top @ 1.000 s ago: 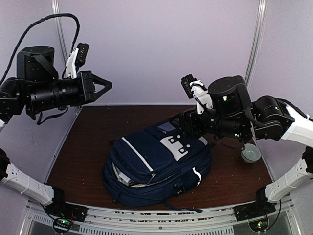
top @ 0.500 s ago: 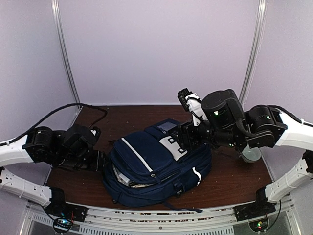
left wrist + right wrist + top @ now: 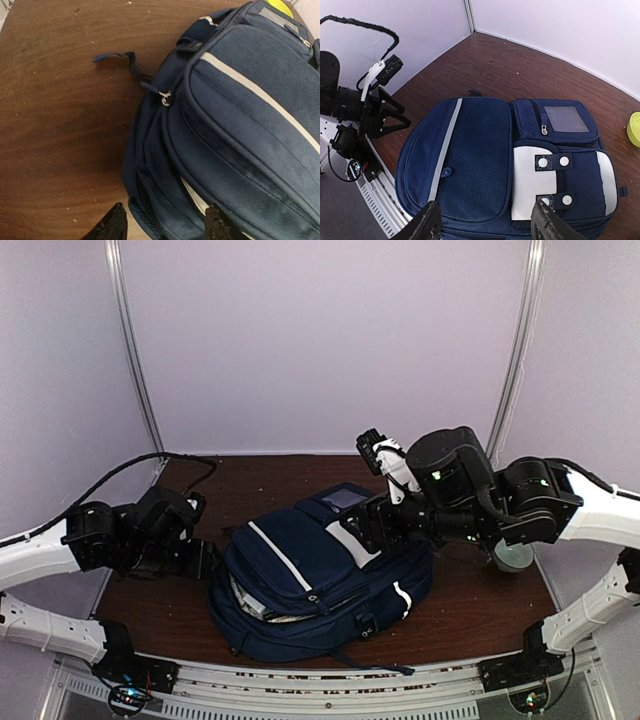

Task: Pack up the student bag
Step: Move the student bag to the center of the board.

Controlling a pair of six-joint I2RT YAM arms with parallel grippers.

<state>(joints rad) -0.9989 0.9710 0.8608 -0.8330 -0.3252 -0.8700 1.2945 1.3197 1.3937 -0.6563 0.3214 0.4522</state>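
Observation:
The navy student bag (image 3: 320, 580) lies flat on the brown table, white trim and white patch facing up, its side zipper gaping with pale contents showing (image 3: 250, 602). My left gripper (image 3: 205, 560) is open, low at the bag's left end; in its wrist view (image 3: 165, 225) the fingers straddle the bag's edge (image 3: 165, 200) near a zipper pull (image 3: 164, 97). My right gripper (image 3: 370, 525) is open and empty, hovering over the bag's top; its wrist view (image 3: 485, 222) shows the mesh pocket (image 3: 480, 160) and white patch (image 3: 535, 182) below.
A pale bowl (image 3: 512, 556) sits at the table's right, partly behind my right arm; a separate yellow-green bowl shows in the right wrist view (image 3: 634, 129). A loose strap (image 3: 120, 57) lies on the table by the bag. Walls close the back and sides.
My left arm came down from high at the upper left to beside the bag's left end. My right gripper shifted slightly left over the bag.

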